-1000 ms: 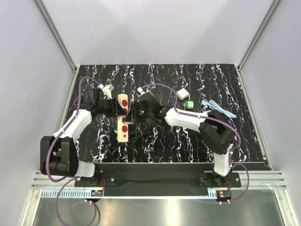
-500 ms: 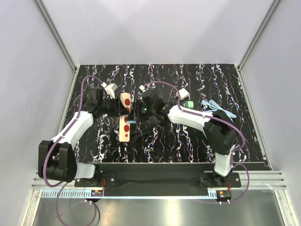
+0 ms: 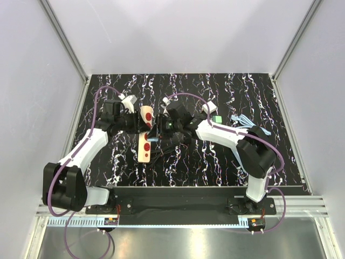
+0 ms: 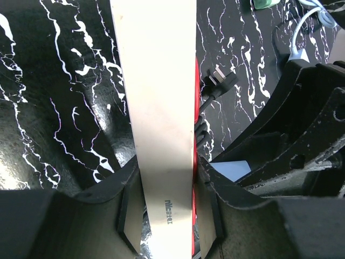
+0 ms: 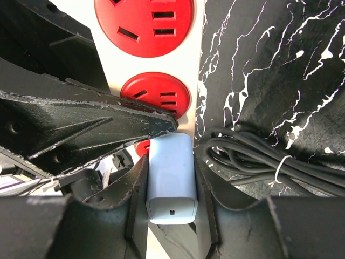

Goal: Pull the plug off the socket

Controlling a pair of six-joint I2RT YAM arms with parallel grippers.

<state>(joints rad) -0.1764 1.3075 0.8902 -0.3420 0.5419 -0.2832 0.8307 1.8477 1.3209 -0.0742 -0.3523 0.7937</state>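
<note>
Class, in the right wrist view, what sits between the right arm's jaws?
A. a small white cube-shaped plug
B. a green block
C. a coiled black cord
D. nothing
A: the small white cube-shaped plug is clamped between the right arm's jaws, while the coiled black cord lies outside them.

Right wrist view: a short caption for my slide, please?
Right gripper clamps small white cube plug at red-spotted beige power strip.

— What colours does the desk point(image 3: 215, 162) have?
— Black, veined with white like marble.
— And the socket point(image 5: 153, 62)?
— Beige, with round red outlets. Its cord point(image 5: 242, 154) is black.
— The plug point(image 5: 171, 183)?
— Pale white, faintly bluish. A small block point(image 3: 216, 119) is green.
</note>
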